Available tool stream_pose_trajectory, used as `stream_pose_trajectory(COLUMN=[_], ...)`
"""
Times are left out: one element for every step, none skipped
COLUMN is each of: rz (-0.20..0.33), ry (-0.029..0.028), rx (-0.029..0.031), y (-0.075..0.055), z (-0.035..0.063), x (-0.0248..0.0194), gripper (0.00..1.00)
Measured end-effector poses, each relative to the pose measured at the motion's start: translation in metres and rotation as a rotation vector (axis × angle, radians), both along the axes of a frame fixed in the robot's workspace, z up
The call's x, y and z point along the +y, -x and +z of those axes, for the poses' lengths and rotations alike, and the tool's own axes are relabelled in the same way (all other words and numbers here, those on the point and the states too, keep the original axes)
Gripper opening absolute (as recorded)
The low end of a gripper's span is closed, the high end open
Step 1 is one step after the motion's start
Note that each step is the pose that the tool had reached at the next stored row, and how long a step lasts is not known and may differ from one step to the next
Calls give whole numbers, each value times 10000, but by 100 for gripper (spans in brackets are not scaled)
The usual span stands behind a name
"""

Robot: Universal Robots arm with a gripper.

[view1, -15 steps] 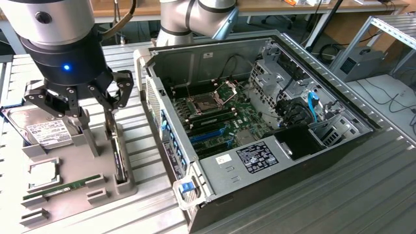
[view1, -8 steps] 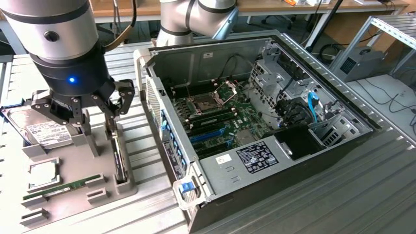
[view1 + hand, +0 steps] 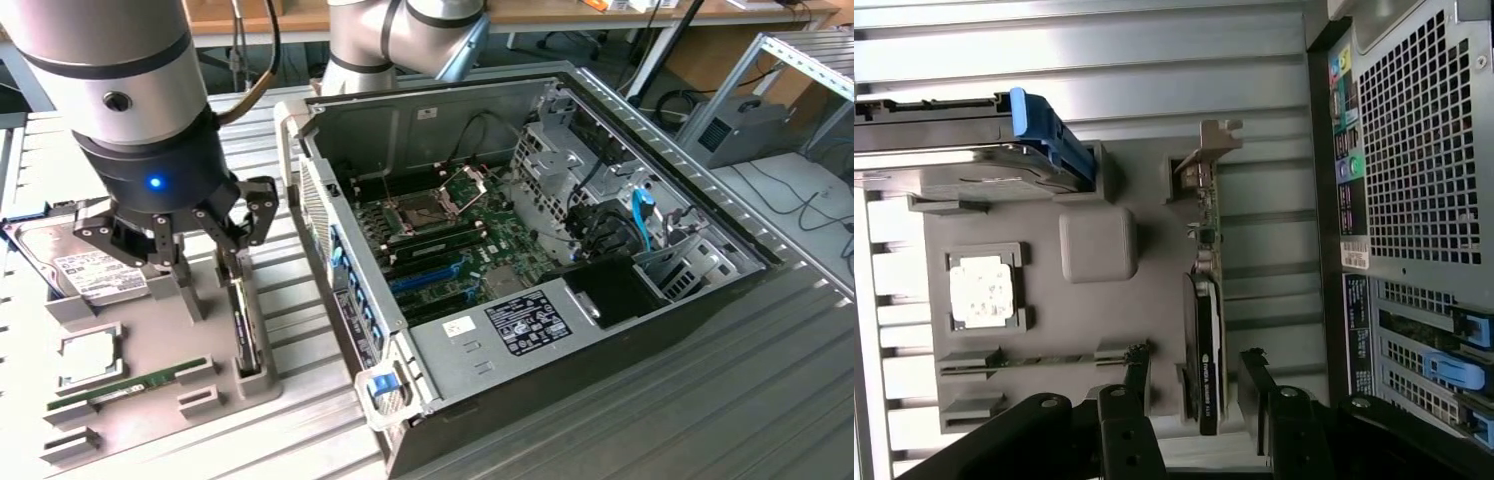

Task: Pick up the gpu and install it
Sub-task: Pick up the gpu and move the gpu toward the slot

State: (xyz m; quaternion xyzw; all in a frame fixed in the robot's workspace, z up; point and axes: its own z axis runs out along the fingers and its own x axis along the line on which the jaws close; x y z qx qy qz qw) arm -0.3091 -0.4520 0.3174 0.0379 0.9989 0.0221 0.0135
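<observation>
Hovering low over the gray holder (image 3: 134, 335), my hand (image 3: 1196, 368) is partly open. One finger is on each side of the graphics card (image 3: 1209, 320), and a small gap shows on both sides, so I hold nothing yet.

The card stands on its long edge in a slot of the holder, with the silver bracket at the end away from my fingers. I think it is kept upright like this so that my fingers can close on its two flat faces. I judge that I am lined up for the grasp, and the picking is only at its beginning.

Beside the card, each part has its own seat in the same holder: a memory stick (image 3: 134, 385) in a narrow groove, a square processor (image 3: 982, 292) in a frame, and a hard drive (image 3: 83, 268) with a blue handle (image 3: 1049, 135). These seats probably keep the parts from sliding.

Farther away, on the exterior view's right, the computer case (image 3: 400, 130) lies on its side on the tabletop (image 3: 694, 420) with the cover off. The main board (image 3: 441, 235) faces up, so its slots can be reached from above.
</observation>
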Motion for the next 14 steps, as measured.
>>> stream_pose_trajectory(rz=[0, 0, 0, 0, 0, 0, 0, 0, 0, 0, 0, 0, 0, 0], ry=[0, -1, -1, -1, 0, -1, -1, 0, 0, 0, 1, 2, 1, 0], rx=[0, -1, -1, -1, 0, -1, 0, 0, 0, 0, 1, 2, 1, 0], y=[0, 0, 0, 0, 0, 0, 0, 0, 0, 0, 0, 0, 0, 0], z=[-16, -35, -49, -60, -73, -87, -103, -113, -121, -127, -131, -133, -137, -139], x=[0, 0, 0, 0, 0, 0, 0, 0, 0, 0, 0, 0, 0, 0], gripper=[48, 48, 48, 48, 48, 48, 48, 48, 48, 48, 48, 48, 48, 48])
